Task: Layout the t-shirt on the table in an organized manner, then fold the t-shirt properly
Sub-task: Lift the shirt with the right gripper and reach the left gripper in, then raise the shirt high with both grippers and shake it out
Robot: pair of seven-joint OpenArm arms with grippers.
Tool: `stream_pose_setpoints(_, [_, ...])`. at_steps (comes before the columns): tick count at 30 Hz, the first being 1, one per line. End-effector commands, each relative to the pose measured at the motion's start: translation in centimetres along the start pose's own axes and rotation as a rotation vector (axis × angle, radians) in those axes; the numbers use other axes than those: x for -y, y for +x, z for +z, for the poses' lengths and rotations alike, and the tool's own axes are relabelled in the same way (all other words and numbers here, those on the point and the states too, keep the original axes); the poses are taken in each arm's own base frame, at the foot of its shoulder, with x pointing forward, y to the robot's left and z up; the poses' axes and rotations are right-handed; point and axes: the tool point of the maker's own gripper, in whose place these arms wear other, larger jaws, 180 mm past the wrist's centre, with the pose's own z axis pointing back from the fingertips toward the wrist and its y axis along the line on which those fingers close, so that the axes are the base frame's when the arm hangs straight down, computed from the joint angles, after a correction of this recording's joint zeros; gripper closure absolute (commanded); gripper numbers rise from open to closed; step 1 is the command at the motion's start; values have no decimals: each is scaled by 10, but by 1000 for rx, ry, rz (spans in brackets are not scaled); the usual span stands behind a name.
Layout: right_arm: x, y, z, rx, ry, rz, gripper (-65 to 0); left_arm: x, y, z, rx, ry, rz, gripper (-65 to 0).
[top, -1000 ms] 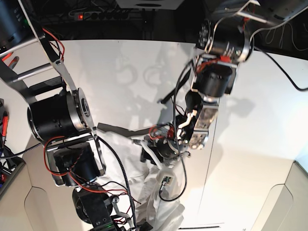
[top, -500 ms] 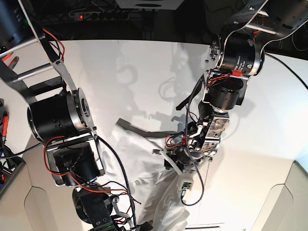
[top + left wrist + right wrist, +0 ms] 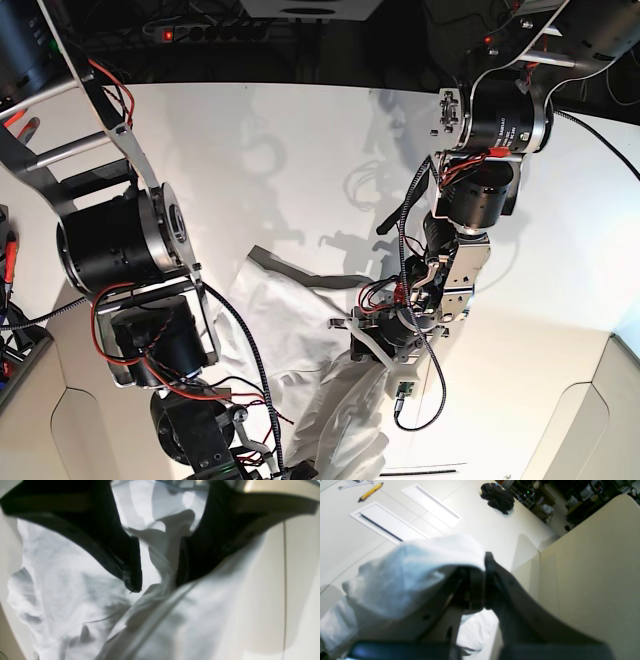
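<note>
Left tool (image 3: 156,580) first, close under its own wrist camera: jaws only part-way closed, stopped by a thick bunched ridge of the t-shirt (image 3: 62,580) caught between the dark fingers (image 3: 132,580). Right tool (image 3: 483,555) clamped fully shut, with a white fold draped over one finger and apparently pinched at the tips.

Compared with a second ago, left arm swung outward and lower over the bench (image 3: 300,580), away from the right arm, taking the cloth along. Shirt now drawn out wider between the two grips, less heaped, though wrinkled and partly lifted rather than lying flat; lower part trailing towards the near bench edge beside the right arm.

Judged from that: spreading step under way, folding not yet begun. Probably calls for more pulling apart, then lowering, so that the body and sleeves settle flat. Risk of the thick bunch slipping from the half-closed left jaws under tension.

Beyond the shirt, bare white bench with its thin dark seam (image 3: 284,580). Farther off, in the right wrist view, a yellow pencil (image 3: 371,491) and a black bundle of cloth (image 3: 498,497), both well apart from the work.
</note>
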Motion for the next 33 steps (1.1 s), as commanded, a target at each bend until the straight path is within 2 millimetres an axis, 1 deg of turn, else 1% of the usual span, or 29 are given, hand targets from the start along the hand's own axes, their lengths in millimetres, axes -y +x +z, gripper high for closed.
stream_pose_setpoints(1, [17, 38, 3, 91, -40, -1, 0, 3, 26, -3, 73, -12, -1, -272])
stream_pose_setpoints(3, [17, 38, 3, 90, -40, -1, 0, 2, 21, -3, 85, -8, -9, -281])
stream_pose_setpoints(5, [17, 38, 3, 91, -39, 0, 0, 0, 10, -4, 71, -3, -32, -288])
stream_pose_setpoints(8, [17, 39, 3, 92, -40, -1, 0, -1, -3, -5, 59, -1, -21, -288])
stream_pose_setpoints(10, [17, 39, 3, 92, -40, -1, 0, -2, -8, -5, 63, 0, -15, -288])
stream_pose_setpoints(14, [17, 38, 3, 91, -40, -1, 0, -6, -6, -5, 81, 22, -14, -288])
stream_pose_setpoints(18, [17, 38, 3, 91, -39, -1, 0, -7, 2, -5, 106, 29, -4, -288])
stream_pose_setpoints(24, [17, 38, 3, 91, -39, -1, 0, 0, 2, -6, 111, 19, 21, -278])
stream_pose_setpoints(25, [17, 38, 3, 91, -39, -1, 0, 1, 2, -6, 110, 17, 22, -249])
stream_pose_setpoints(26, [17, 38, 3, 91, -39, -1, 0, 5, 2, -7, 111, 3, 25, -190])
stream_pose_setpoints(27, [17, 38, 3, 91, -39, -1, 0, 9, 2, -7, 111, -18, 25, -108])
stream_pose_setpoints(28, [17, 38, 3, 90, -39, -1, 0, 12, 2, -7, 111, -38, 28, -12])
stream_pose_setpoints(29, [17, 38, 3, 90, -39, -1, 0, 15, 2, -6, 111, -55, 38, 0])
stream_pose_setpoints(33, [18, 38, 3, 89, -42, -1, 0, 27, 2, -3, 106, -165, 49, 0])
